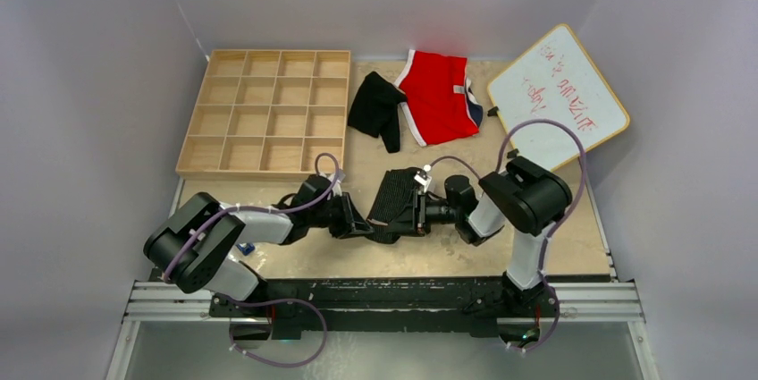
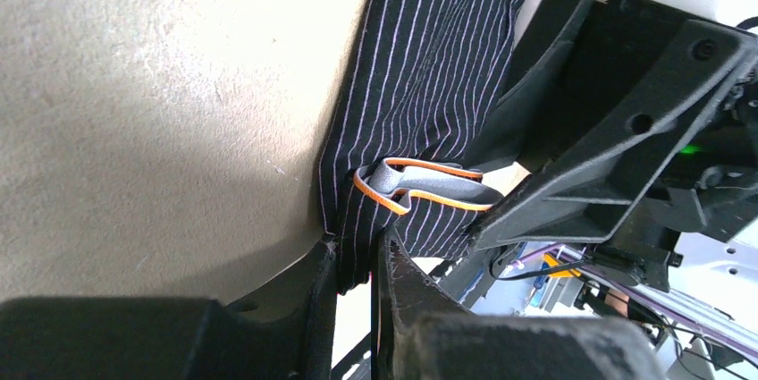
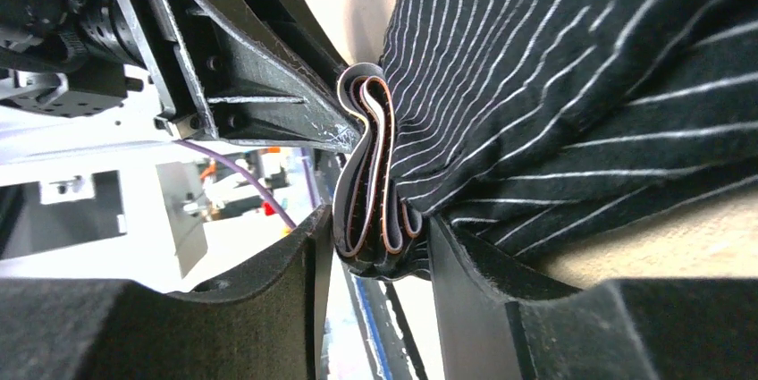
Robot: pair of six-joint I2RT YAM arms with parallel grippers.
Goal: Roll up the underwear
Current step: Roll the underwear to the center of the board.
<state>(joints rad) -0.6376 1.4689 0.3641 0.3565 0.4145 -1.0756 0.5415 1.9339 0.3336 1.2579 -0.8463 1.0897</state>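
Centrally, both arms meet at the striped underwear (image 1: 391, 199), which lies mid-surface (image 1: 447, 255).
The left end effector (image 2: 357, 259) is nearly closed, pinching a fabric edge. The right end effector (image 3: 374, 237) stands partway apart around the folded waistband (image 3: 371, 174); I cannot tell whether it presses. Plain black underwear (image 1: 375, 110) and red briefs (image 1: 438, 98) lie behind, side by side. A wooden grid tray (image 1: 268, 172) sits back left and a whiteboard (image 1: 559, 94) back right.

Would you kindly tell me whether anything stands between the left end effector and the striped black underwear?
Nothing visible does: the left end effector pinches an edge of the striped black underwear; the right end effector straddles its waistband close by.
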